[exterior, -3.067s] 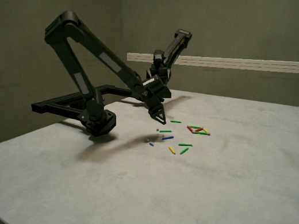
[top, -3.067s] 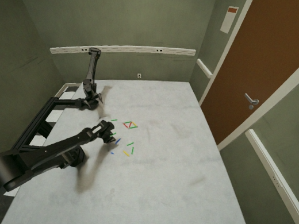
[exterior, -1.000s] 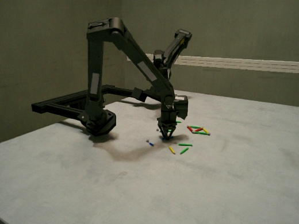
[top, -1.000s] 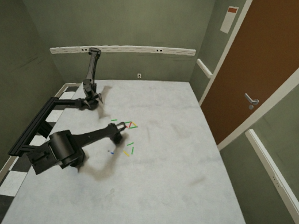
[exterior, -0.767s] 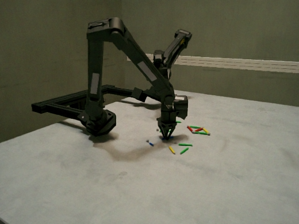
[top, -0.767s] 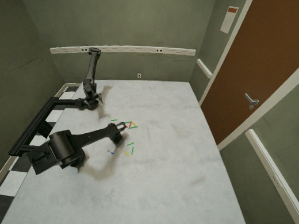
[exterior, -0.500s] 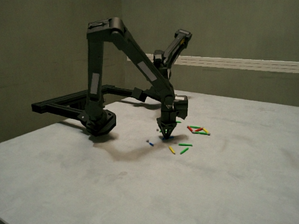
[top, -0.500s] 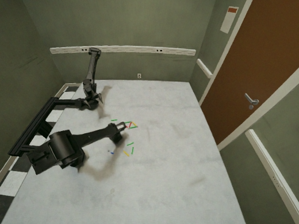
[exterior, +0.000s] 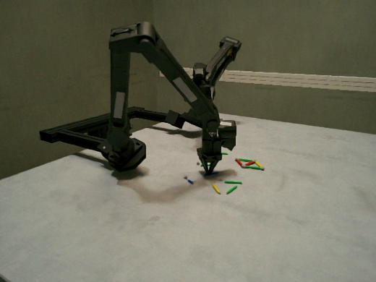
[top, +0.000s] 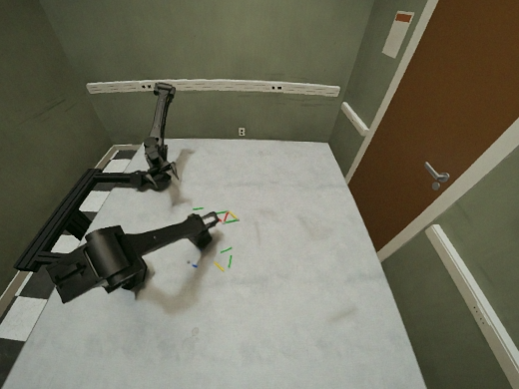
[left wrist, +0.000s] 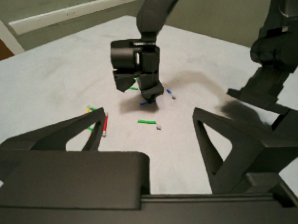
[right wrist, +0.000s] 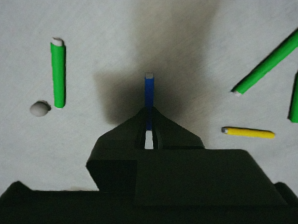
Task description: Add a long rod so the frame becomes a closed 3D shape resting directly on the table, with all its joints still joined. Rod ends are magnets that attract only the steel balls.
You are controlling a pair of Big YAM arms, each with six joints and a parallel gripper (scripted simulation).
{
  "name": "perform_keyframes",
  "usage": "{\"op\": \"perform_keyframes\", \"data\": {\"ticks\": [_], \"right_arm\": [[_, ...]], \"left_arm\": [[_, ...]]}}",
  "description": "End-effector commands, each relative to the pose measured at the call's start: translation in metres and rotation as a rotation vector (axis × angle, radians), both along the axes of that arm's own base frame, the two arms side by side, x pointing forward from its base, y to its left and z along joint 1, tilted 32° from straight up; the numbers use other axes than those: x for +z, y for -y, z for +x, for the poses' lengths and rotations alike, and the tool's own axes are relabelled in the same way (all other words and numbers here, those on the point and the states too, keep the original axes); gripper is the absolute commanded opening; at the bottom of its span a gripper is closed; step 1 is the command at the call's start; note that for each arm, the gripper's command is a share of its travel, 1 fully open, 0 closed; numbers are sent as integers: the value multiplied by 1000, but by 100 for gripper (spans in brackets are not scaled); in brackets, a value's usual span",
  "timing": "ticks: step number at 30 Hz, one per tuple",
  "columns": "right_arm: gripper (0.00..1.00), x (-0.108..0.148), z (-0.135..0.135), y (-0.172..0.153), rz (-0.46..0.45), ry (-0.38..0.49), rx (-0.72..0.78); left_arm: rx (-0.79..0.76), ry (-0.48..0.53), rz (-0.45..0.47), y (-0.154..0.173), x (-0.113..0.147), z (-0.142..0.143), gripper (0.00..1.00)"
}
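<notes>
The flat frame [exterior: 249,163] of red, green and yellow rods lies on the table; it also shows in the top view [top: 227,217] and in the left wrist view [left wrist: 100,122]. My right gripper [exterior: 210,169] points straight down just in front of the frame, its tips at the table. It is shut on a blue rod [right wrist: 148,97], which sticks out ahead of the closed fingers and lies low on the table [left wrist: 146,105]. My left gripper [left wrist: 148,112] is open and empty, far back near the arm bases [top: 167,177].
Loose rods lie around the right gripper: a green rod [right wrist: 58,74] with a steel ball [right wrist: 39,108] beside it, another green rod [right wrist: 265,62], a yellow rod [right wrist: 248,133]. A short blue rod [exterior: 189,180] lies to the front left, and two green rods [exterior: 233,182] to the right.
</notes>
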State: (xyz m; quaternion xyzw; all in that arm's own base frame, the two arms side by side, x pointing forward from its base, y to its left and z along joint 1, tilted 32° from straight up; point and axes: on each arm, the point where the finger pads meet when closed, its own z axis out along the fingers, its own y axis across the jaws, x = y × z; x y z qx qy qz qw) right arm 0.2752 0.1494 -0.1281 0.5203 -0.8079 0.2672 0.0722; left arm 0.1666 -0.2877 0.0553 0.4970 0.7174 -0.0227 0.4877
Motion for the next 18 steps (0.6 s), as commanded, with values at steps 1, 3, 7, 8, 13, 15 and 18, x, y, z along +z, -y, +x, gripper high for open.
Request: {"op": "perform_keyframes", "data": {"ticks": [1,3,7,8,13,15,18], "right_arm": [[0,14,6,-20,26,27,8],[0,26,3,-27,27,26,8],[0,44,-1,-37,28,26,8],[0,44,-1,-37,28,26,8],[0,28,0,-48,5,16,-9],[0,24,4,-59,5,15,-9],[0,18,9,-77,5,13,-5]], "left_arm": [[2,8,-24,10,10,3,100],[2,8,-24,10,10,3,100],[2,8,-24,10,10,3,100],[2,8,-24,10,10,3,100],[37,-31,-60,21,12,1,100],[99,-56,-78,18,9,1,100],[216,-45,-80,11,7,4,100]]}}
